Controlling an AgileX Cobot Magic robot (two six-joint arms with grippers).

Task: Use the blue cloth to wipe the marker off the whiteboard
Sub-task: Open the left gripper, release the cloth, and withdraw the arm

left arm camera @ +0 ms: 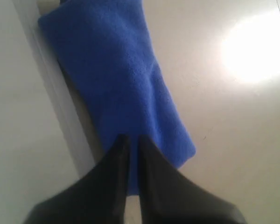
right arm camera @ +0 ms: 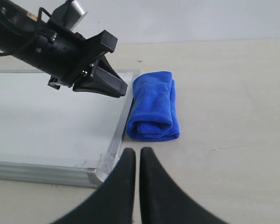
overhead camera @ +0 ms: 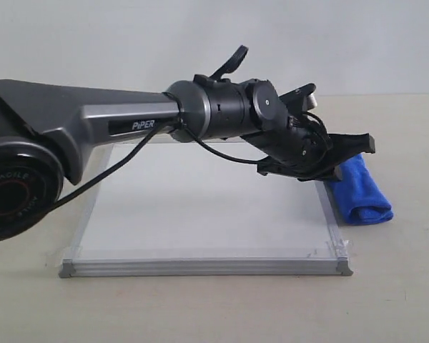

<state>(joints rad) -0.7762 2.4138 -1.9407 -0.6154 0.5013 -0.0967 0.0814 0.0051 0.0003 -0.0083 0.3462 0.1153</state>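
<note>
Nearest, the right end effector [right arm camera: 136, 151] hangs closed and empty by the front right corner of the square white board with a thin silver-grey metal frame [overhead camera: 200, 268]. The board lies flat on the pale bench [overhead camera: 386, 286], lower centre. Beside its right edge, centre right, lies the bright royal-blue fuzzy rolled cloth [overhead camera: 361, 193]. Over it, the left end effector [overhead camera: 368, 143] hovers, closed on nothing.

The whiteboard [overhead camera: 200, 214], square and white with a thin silver-grey frame, lies flat on the counter [overhead camera: 200, 314]; the blue cloth [overhead camera: 361, 194], a fuzzy folded roll, lies just beside its right edge
</note>
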